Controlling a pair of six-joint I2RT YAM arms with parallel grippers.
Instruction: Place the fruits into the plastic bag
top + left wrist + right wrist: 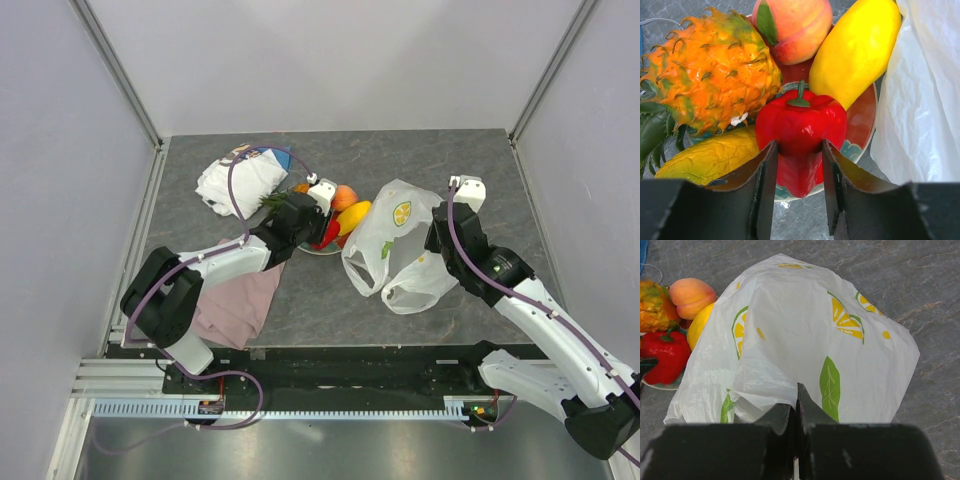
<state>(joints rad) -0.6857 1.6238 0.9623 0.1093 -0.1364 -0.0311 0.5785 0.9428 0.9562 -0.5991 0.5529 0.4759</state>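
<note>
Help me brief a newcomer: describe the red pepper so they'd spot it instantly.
On the grey table, left of the white plastic bag, stands a plate. At its near edge, beside the orange pineapple, lies the pepper: the only glossy red piece, with a green stem.

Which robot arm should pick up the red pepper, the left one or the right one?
Left. The left gripper has its jaws close to the red pepper on the plate, so it likely only needs to open wider, reach in, squeeze and lift. The right gripper is shut on the plastic bag, holding it up.
</note>
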